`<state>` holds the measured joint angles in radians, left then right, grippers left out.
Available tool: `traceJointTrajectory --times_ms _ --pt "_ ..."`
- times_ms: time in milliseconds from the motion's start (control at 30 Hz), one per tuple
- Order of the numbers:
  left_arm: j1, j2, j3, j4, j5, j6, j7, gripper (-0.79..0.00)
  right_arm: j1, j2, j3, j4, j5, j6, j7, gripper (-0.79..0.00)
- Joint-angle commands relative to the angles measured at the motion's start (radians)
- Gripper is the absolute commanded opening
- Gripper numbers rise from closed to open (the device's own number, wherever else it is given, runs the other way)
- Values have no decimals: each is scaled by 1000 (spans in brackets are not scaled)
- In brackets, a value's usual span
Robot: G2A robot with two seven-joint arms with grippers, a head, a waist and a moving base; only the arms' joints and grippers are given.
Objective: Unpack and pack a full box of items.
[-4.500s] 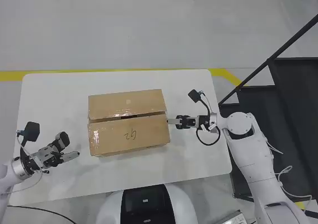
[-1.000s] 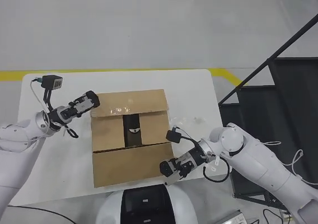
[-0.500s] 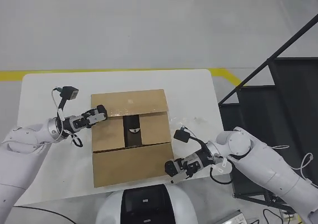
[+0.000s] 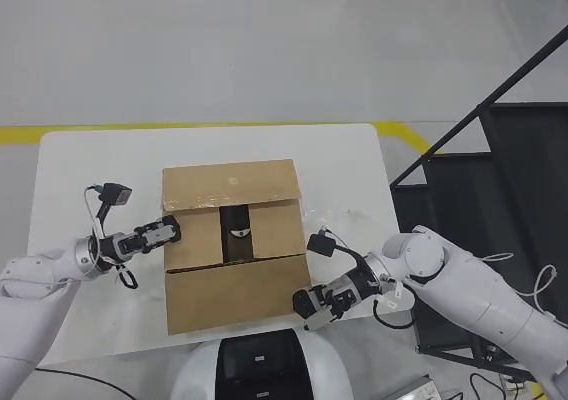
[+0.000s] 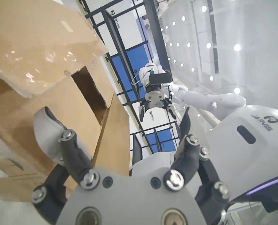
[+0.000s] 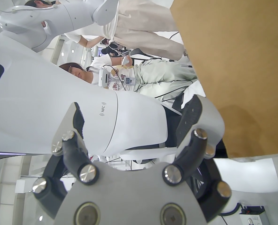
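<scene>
Dead centre on the worktop (image 4: 74,165) sits the box (image 4: 230,184) — stiff cardboard, bendy flaps (image 4: 234,295), likely hefty — with left pincer (image 4: 167,231) at its 9 o'clock and right pincer (image 4: 307,306) near 5, both gaping empty; I'd grab flap edges.

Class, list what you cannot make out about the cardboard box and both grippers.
- Contents: in the top view the flaps of the cardboard box leave only a dark slot; the item inside is too small to name.
- Contact: left wrist view, unclear whether the open left gripper touches the cardboard.
- Brown flap: right wrist view, cut off by the picture edge beside the open right gripper.
</scene>
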<state>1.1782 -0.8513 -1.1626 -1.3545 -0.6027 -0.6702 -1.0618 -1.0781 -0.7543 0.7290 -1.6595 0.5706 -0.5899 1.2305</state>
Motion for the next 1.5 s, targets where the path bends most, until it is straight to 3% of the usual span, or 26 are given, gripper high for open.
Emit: traceJointTrajectory --times_ms 0,367,633,867,1167,1267,1467 --pt "-32 -10 19 29 -46 3 -6 0 3 4 -6 3 3 -7 -7 0" --pt "-216 -73 102 134 -154 -19 17 0 22 23 -35 18 33 -30 -30 0" --pt "-380 -135 180 262 -120 -18 144 0 40 32 -49 32 47 -40 -40 0" --pt "-507 -194 269 422 35 -17 278 0 34 47 -46 39 56 -52 -52 0" --pt "-595 -267 365 616 190 27 431 0 27 63 -45 35 60 -64 -64 0" --pt "-606 -289 387 681 196 68 442 0 28 67 -47 32 60 -67 -67 0" --pt "-621 -322 406 782 197 63 420 0 27 73 -52 28 58 -75 -75 0"
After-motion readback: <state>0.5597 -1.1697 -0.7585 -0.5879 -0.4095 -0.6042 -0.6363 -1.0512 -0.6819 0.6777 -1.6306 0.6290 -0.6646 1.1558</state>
